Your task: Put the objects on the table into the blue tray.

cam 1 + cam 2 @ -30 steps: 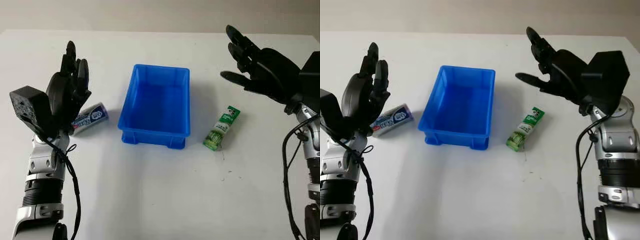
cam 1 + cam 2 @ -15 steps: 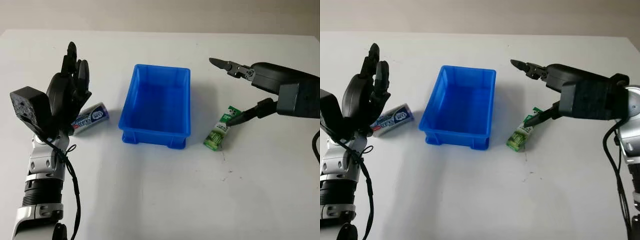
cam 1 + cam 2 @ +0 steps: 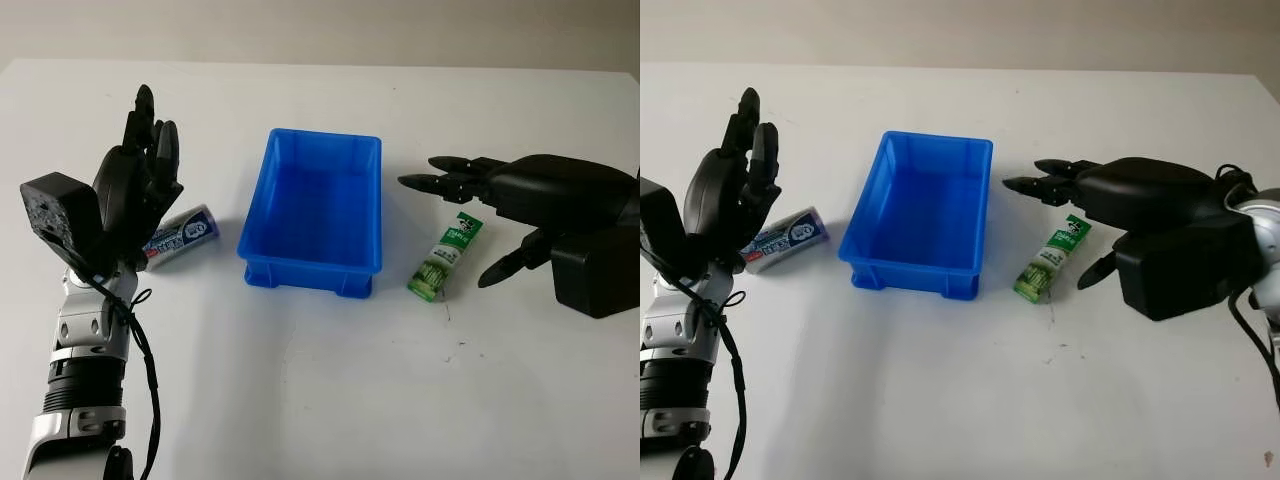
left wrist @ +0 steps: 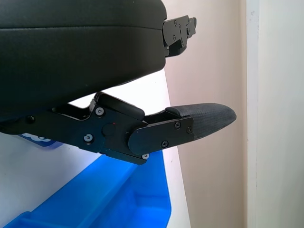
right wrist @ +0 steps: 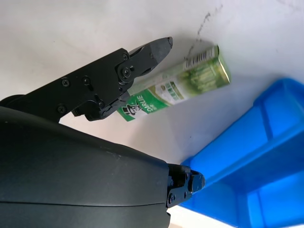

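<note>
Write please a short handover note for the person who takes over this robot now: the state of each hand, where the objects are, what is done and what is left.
Left hand: open, raised over the table's left side, beside the blue-and-white tube; it holds nothing.
Right hand: open, hovering above the green packet, fingers not yet around it.
Blue tray: in the middle of the white table, with nothing in it.
The tube lies on the table left of the tray, the packet right of it.
Done: nothing is in the tray yet.
Left: grasp the packet and place it in the tray, then the tube.
</note>
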You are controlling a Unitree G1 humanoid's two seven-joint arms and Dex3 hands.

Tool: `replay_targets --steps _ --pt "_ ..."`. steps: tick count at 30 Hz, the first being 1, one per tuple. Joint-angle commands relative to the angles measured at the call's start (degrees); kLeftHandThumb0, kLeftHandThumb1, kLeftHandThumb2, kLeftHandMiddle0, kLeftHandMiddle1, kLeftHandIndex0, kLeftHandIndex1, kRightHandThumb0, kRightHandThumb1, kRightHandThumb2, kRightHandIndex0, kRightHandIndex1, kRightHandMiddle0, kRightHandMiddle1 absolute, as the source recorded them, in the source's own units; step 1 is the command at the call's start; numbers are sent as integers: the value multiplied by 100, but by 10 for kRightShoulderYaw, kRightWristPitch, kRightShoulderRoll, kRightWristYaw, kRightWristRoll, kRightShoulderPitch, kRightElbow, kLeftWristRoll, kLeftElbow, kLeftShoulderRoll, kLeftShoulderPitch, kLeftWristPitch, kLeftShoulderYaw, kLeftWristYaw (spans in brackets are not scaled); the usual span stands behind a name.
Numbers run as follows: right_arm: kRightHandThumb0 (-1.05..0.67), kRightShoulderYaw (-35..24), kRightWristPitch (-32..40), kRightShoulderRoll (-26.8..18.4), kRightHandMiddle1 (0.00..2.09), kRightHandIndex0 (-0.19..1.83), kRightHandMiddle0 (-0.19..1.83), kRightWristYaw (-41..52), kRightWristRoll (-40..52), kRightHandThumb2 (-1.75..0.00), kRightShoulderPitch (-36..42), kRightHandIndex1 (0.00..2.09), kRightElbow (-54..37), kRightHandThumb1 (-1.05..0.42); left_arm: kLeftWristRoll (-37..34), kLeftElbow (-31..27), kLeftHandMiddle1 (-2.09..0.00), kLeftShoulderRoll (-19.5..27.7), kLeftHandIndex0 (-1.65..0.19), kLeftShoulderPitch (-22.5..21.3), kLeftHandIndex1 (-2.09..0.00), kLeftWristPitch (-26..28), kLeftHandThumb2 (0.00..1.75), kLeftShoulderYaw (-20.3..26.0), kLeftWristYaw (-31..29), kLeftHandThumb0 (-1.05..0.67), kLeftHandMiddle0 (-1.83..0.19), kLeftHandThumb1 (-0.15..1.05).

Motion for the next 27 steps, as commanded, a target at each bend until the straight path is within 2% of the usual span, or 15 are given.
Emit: replay_targets --steps 1,7,13,21,27 --pt "-25 2 -32 -9 8 8 15 -14 -5 -6 9 11 12 -76 4 1 0 9 19 -10 0 -3 63 -3 -2 -74 19 105" --pt "-22 4 -107 -4 9 21 27 -53 -16 -7 21 13 59 -82 0 -2 0 5 19 -8 0 3 62 -1 -1 -74 19 105" --pt "-20 17 -165 4 8 26 31 -100 -42 -6 14 13 109 -84 2 -1 0 6 19 -7 0 1 64 -3 -5 -73 19 105" --pt "-23 55 -209 20 8 30 32 -153 -95 -7 -21 13 180 -90 2 2 0 1 19 -8 0 -2 64 -3 -2 -73 19 105" --pt "-23 88 -233 47 11 38 40 -241 -166 -5 -56 15 261 -89 1 0 0 1 19 -7 0 0 63 -3 1 -74 19 105"
